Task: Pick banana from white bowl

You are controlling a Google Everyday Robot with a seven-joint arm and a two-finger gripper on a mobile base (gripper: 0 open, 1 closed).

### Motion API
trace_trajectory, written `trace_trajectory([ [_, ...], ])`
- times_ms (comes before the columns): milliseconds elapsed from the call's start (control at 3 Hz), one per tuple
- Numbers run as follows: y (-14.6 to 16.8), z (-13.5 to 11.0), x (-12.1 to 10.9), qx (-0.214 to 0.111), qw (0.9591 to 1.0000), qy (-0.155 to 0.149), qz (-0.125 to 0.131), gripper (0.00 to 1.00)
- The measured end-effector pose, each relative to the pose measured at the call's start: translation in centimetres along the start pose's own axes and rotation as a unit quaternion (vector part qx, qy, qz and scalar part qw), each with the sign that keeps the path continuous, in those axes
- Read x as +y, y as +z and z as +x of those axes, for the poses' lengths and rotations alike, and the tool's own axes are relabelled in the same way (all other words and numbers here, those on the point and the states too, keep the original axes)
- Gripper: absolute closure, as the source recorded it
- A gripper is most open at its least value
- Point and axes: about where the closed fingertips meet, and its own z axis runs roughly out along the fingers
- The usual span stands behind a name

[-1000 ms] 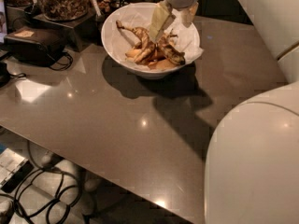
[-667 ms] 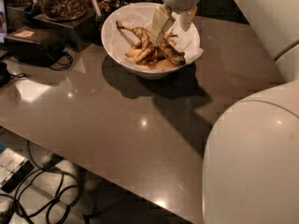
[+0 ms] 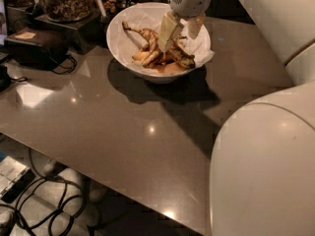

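Note:
The banana (image 3: 156, 56), a small brown-spotted bunch with a dark curved stem, lies in the white bowl (image 3: 118, 43), which is lined with crinkled white paper. The bowl stands at the far middle of the brown table. My gripper (image 3: 178, 42) hangs over the bowl from above. Its fingers are open, the left finger (image 3: 167, 31) low over the bunch and the right finger (image 3: 195, 25) just past it. The fingers hide part of the bunch's right side. I cannot tell whether the pads touch the fruit.
A clear jar of nuts (image 3: 63, 0) stands on a dark stand at the back left, next to a black box (image 3: 34, 47) with a cable. My white arm (image 3: 266, 161) fills the right foreground. Cables (image 3: 44, 205) lie on the floor below the table's front edge.
My gripper has sunk slightly toward the banana in the bowl. The banana and bowl have not moved.

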Motion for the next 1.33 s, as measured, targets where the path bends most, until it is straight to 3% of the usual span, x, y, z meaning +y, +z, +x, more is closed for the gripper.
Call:
trace_trajectory([
  [1333,2.6,-0.4,-0.7,0.022,0.9997,0.001,-0.008,0.41],
])
